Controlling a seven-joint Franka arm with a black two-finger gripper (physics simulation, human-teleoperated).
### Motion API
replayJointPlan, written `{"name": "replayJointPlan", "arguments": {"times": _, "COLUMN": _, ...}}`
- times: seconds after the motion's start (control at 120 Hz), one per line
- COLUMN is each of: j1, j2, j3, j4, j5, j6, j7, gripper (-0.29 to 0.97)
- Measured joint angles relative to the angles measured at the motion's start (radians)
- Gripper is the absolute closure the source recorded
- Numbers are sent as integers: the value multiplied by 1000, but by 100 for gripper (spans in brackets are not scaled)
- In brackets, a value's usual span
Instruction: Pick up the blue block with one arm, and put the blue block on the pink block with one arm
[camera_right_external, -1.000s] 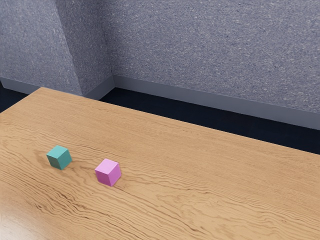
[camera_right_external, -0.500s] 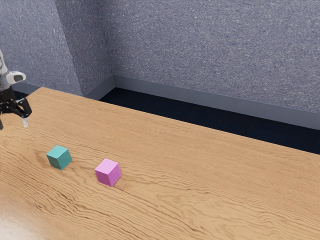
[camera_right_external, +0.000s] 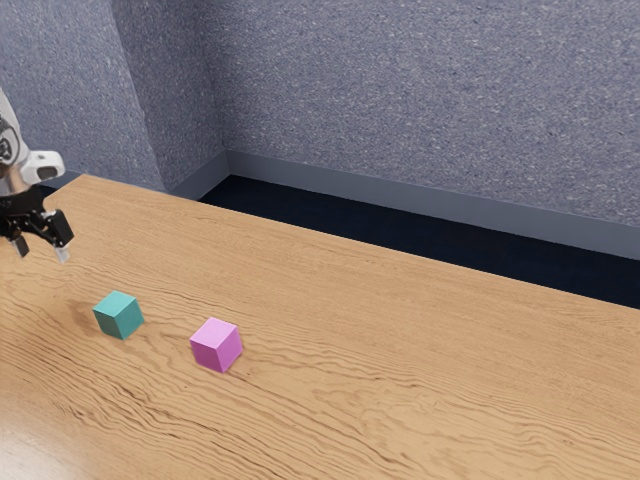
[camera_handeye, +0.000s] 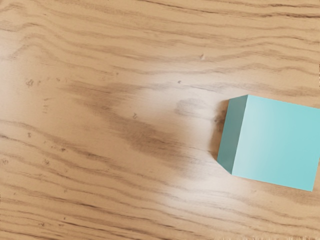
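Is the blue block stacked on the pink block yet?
No, the blue block rests on the table, apart from the pink block.

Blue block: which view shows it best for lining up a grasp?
Wrist view. The blue block is large there, with its top face and one side face clear. The exterior view has it small, toward that view's left, apart from the pink block, with the open tool higher, nearer the left edge.

Exterior view's edge crops arm (camera_right_external: 8, 150) above the tool (camera_right_external: 41, 250).
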Motion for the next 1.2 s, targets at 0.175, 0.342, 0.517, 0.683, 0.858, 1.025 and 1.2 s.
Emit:
{"name": "replayJointPlan", "arguments": {"times": 0.175, "j1": -1, "j2": 2, "j3": -39, "j4": -96, "j5": -18, "j6": 81, "j7": 42, "gripper": 0}}
{"name": "replayJointPlan", "arguments": {"times": 0.342, "j1": -2, "j2": 28, "j3": -61, "j4": -136, "j5": -40, "j6": 167, "j7": 68, "gripper": 0}}
{"name": "replayJointPlan", "arguments": {"times": 0.517, "j1": -1, "j2": 51, "j3": -68, "j4": -139, "j5": -51, "j6": 212, "j7": 88, "gripper": 0}}
{"name": "replayJointPlan", "arguments": {"times": 0.683, "j1": 0, "j2": 98, "j3": -90, "j4": -139, "j5": -74, "j6": 237, "j7": 105, "gripper": 0}}
{"name": "replayJointPlan", "arguments": {"times": 0.858, "j1": -1, "j2": 106, "j3": -105, "j4": -139, "j5": -94, "j6": 250, "j7": 133, "gripper": 0}}
{"name": "replayJointPlan", "arguments": {"times": 1.025, "j1": 0, "j2": 129, "j3": -106, "j4": -140, "j5": -102, "j6": 259, "j7": 161, "gripper": 0}}
{"name": "replayJointPlan", "arguments": {"times": 1.2, "j1": 0, "j2": 118, "j3": -119, "j4": -155, "j5": -106, "j6": 267, "j7": 186, "gripper": 0}}
